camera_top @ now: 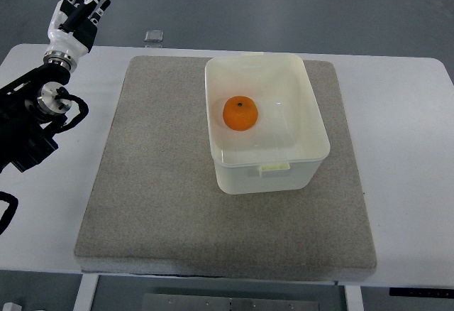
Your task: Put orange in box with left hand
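Note:
An orange (240, 113) lies inside the white plastic box (312, 123), a little left of its middle. The box stands on the grey mat (156, 183), toward the mat's far right. My left hand (83, 7) is raised at the far left corner of the table, well away from the box, with its fingers stretched out straight and holding nothing. Its black arm comes in from the picture's left edge. The right arm does not show.
The mat lies on a white table (408, 133). A small clear square object (154, 36) sits on the table just beyond the mat's far left corner. Bare mat spreads left of and in front of the box.

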You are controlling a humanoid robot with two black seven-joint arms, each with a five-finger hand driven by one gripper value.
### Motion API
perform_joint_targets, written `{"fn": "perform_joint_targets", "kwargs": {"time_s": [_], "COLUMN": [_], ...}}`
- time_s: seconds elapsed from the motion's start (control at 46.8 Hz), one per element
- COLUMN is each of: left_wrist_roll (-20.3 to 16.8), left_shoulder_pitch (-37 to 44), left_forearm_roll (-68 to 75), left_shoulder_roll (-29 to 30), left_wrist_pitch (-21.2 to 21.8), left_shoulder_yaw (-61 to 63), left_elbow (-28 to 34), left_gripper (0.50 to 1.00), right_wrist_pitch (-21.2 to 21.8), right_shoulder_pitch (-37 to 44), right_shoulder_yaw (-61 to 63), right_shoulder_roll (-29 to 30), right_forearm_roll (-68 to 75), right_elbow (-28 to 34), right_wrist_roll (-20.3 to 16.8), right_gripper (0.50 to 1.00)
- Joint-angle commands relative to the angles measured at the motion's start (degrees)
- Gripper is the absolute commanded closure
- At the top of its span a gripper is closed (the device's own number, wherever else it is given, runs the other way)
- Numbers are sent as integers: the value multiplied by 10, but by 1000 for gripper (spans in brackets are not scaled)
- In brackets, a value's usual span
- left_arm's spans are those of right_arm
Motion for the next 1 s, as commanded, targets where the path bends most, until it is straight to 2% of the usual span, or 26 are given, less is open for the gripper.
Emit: {"fn": "perform_joint_targets", "kwargs": {"time_s": [0.0,0.299,0.984], "left_wrist_roll": [0,0,-1], "left_shoulder_pitch": [9,11,11], "left_forearm_roll": [-9,-1,0], "left_shoulder_roll": [-4,-30,-46], "left_wrist_pitch": [-3,2,2], "left_shoulder_yaw": [-28,-31,-31], "left_elbow": [-1,26,27], "left_gripper": [542,527,525], "right_wrist_pitch": [0,0,0], "right_shoulder_pitch": [0,0,-1], "right_shoulder_yaw": [0,0,-1], "right_shoulder_roll": [0,0,0], "right_forearm_roll": [0,0,0], "right_elbow": [0,0,0], "right_wrist_roll": [0,0,0], "right_gripper": [568,568,568]}}
